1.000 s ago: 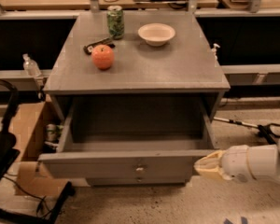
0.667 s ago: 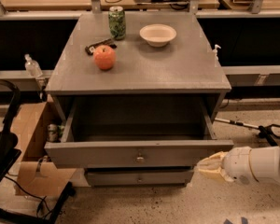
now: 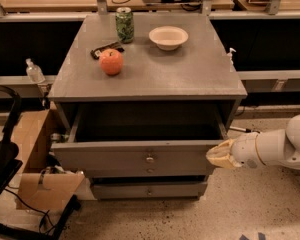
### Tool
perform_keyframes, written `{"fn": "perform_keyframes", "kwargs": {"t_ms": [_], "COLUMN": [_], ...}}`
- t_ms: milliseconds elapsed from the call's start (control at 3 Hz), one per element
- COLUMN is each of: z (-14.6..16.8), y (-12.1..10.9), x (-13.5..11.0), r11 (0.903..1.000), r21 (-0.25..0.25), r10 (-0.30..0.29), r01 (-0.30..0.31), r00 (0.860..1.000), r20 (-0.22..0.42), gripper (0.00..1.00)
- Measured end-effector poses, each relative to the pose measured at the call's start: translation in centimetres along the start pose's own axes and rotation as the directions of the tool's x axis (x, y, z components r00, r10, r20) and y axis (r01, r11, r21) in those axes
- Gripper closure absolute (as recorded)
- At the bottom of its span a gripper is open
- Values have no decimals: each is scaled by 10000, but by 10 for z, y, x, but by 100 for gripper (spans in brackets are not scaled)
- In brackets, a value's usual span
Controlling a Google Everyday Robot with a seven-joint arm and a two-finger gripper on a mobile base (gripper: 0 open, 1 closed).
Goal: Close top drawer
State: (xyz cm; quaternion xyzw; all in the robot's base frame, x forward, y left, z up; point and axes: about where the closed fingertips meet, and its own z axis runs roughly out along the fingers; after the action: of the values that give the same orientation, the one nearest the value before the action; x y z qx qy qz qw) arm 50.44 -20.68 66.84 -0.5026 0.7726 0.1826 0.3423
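The top drawer (image 3: pixel 140 156) of the grey cabinet stands partly open, its deep dark interior showing and a small metal knob (image 3: pixel 149 159) at the centre of its wide front panel. My gripper (image 3: pixel 217 155) comes in from the right on a white arm and its tan tip touches the right end of the drawer's front panel.
On the cabinet top (image 3: pixel 190 74) sit an orange fruit (image 3: pixel 111 61), a green can (image 3: pixel 124 25), a white bowl (image 3: pixel 168 37) and a dark bar (image 3: pixel 105 49). A lower drawer (image 3: pixel 149 189) shows beneath. A cardboard box (image 3: pixel 32 154) and black frame (image 3: pixel 5 154) stand at left.
The top drawer has slid inward, its front panel now closer to the cabinet. My gripper has moved forward with it, staying against the panel's right end.
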Motion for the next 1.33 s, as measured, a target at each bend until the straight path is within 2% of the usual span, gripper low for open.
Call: {"fn": "perform_keyframes", "kwargs": {"t_ms": [667, 1000, 1333], "z": [17, 43, 43], "y": [9, -8, -8], "x": [-5, -12, -12], "r11": [9994, 9975, 9975], "r21": [-299, -496, -496], "r10": [-173, -517, -517], "r01": [163, 503, 503], "r00": [9993, 9983, 9983], "r20": [-319, -274, -274], "gripper": [100, 100, 100]}}
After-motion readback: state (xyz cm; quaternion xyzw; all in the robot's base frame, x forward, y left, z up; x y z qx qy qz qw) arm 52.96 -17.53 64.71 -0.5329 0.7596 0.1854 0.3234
